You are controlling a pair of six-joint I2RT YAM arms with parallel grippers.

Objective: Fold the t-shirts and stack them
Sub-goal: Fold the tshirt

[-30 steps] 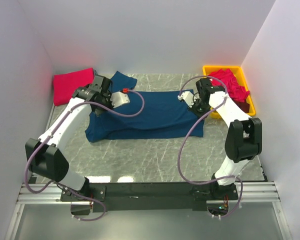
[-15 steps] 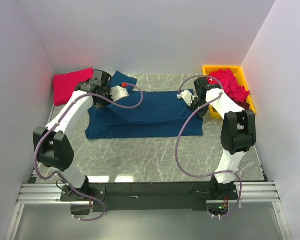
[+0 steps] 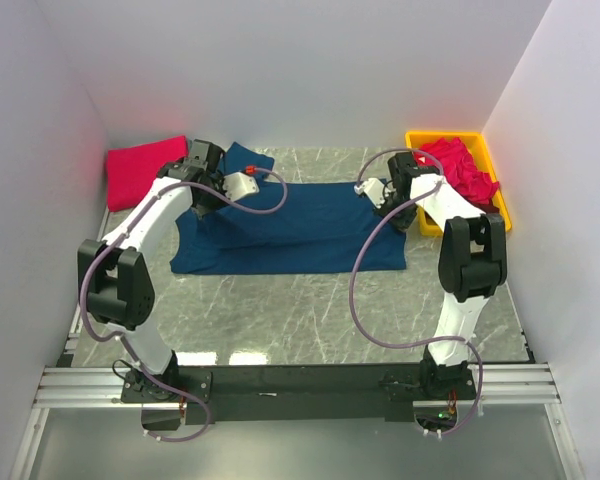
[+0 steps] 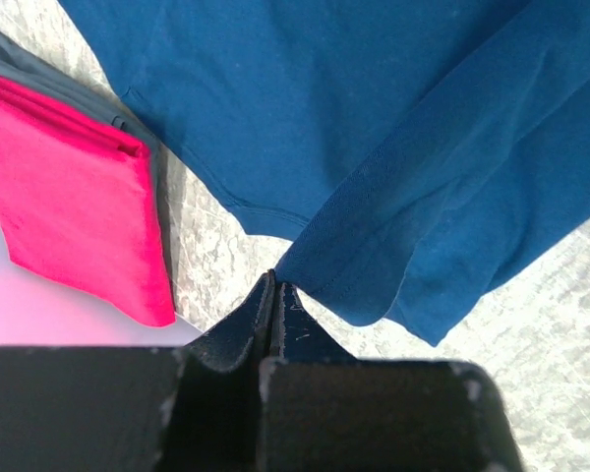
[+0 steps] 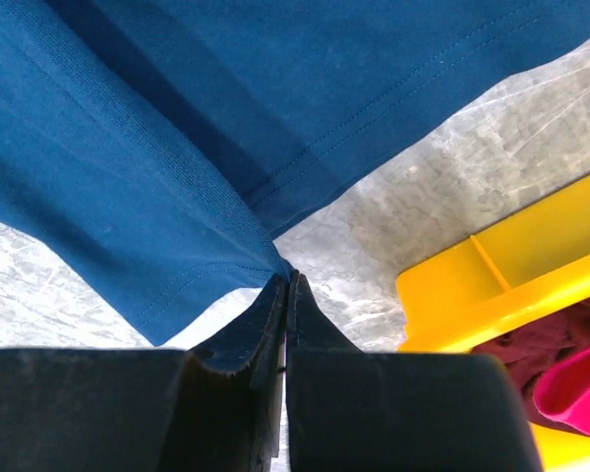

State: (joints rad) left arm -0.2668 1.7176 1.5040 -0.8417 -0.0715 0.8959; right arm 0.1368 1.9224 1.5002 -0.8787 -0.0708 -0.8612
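Observation:
The navy blue t-shirt (image 3: 290,232) lies spread across the middle of the table, partly folded over. My left gripper (image 3: 242,186) is shut on its left edge; the wrist view shows the cloth (image 4: 393,147) pinched at the fingertips (image 4: 287,300). My right gripper (image 3: 372,190) is shut on the shirt's right edge (image 5: 157,177) and holds it lifted. A folded red-pink t-shirt (image 3: 143,170) lies at the back left, also in the left wrist view (image 4: 69,197). More red-pink shirts (image 3: 460,170) and a dark maroon one (image 3: 488,213) sit in the bin.
A yellow plastic bin (image 3: 502,205) stands at the back right, close to my right gripper; its corner shows in the right wrist view (image 5: 501,285). White walls enclose the table on three sides. The table (image 3: 310,310) is grey marble.
Both grippers have moved toward the back of the table, carrying the navy shirt's edges with them. The shirt's near edge has shifted back a little.

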